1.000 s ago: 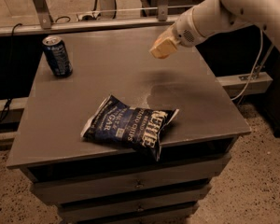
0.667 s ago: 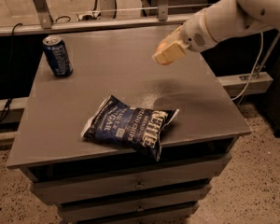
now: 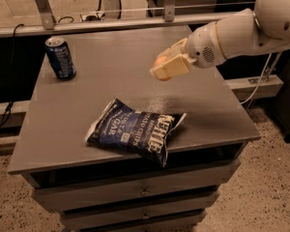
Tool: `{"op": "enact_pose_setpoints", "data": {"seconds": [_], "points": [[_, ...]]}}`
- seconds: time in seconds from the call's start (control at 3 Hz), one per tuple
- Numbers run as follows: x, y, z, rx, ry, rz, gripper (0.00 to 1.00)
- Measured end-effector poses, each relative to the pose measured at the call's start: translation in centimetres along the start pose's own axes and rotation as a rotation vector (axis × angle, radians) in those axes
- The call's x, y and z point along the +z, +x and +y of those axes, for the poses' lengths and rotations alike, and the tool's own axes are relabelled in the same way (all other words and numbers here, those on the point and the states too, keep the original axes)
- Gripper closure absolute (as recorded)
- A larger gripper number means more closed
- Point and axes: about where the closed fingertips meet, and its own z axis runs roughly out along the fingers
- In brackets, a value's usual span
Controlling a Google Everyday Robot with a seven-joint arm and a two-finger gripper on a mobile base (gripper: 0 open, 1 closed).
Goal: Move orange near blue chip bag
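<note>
The blue chip bag [image 3: 135,132] lies flat near the table's front edge, dark navy with white "Kettle" lettering. My gripper [image 3: 166,68] hangs above the table's middle right, behind and a little right of the bag. It is shut on the orange [image 3: 160,61]. Only a small part of the fruit shows between the cream fingers [image 3: 171,66]. The orange is held in the air, clear of the table top [image 3: 116,47].
A blue soda can [image 3: 60,57] stands upright at the table's back left corner. Drawers [image 3: 145,192] run below the front edge. A metal rail [image 3: 111,23] and a dark ledge lie behind the table. My white arm [image 3: 246,30] reaches in from the right.
The gripper with the orange has moved toward the front, closer to the chip bag. The bag and the can have not moved.
</note>
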Motion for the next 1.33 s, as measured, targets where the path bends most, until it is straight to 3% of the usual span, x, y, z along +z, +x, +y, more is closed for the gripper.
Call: {"op": "enact_pose_setpoints", "data": {"seconds": [0.33,0.67,1.33], "points": [[1.1,0.6,1.6,0.028,-0.035,-0.024,1.00],[2.3,1.2,2.3,0.050,-0.051,-0.034,0.87],[4.4,2.5,4.1,0.098,-0.098,-0.025,0.40]]}}
